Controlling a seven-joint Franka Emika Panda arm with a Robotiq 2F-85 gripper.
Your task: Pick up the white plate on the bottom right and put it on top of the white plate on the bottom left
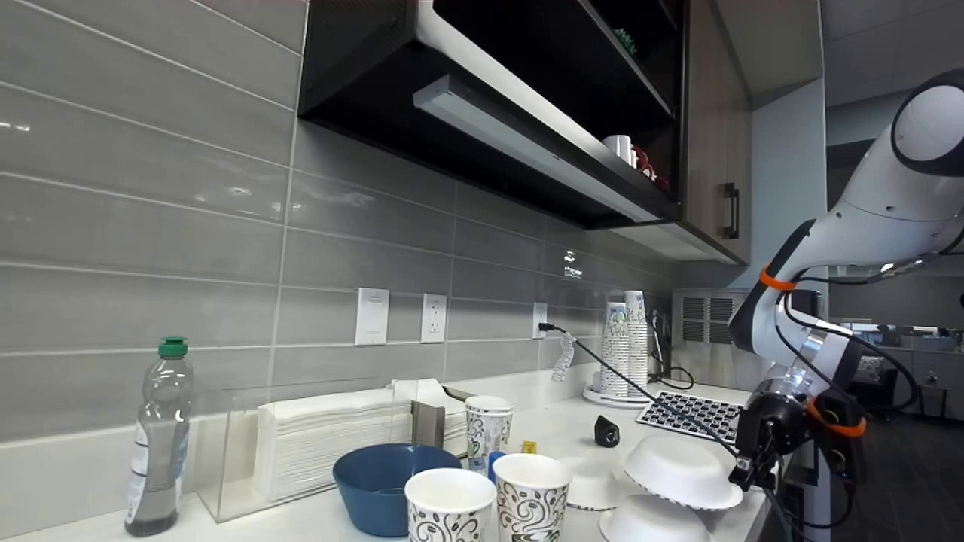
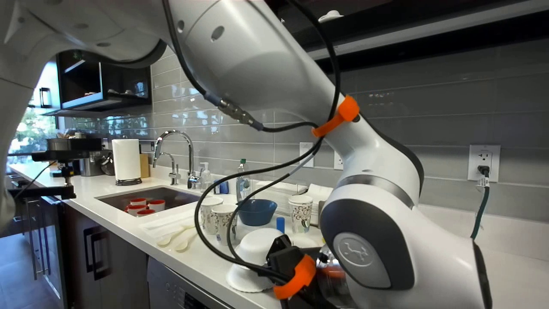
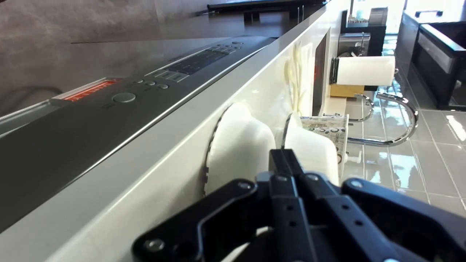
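The white plate from the bottom right (image 1: 674, 463) is bowl-like, upside down, raised and tilted in an exterior view; it also shows in an exterior view (image 2: 259, 244) and the wrist view (image 3: 313, 149). My gripper (image 1: 742, 476) is at its near rim, and in the wrist view the black fingers (image 3: 285, 160) are closed together on that rim. The white plate on the bottom left (image 1: 651, 519) lies upside down on the counter just beneath, also seen in an exterior view (image 2: 248, 281) and the wrist view (image 3: 238, 145). I cannot tell whether the two touch.
Another upside-down white bowl (image 1: 591, 482) lies behind. Patterned cups (image 1: 531, 497), a blue bowl (image 1: 392, 482) and a soap bottle (image 1: 158, 444) stand beyond. A black checkered board (image 1: 689, 414) lies near the wall. The counter's front edge (image 3: 204, 134) runs close by.
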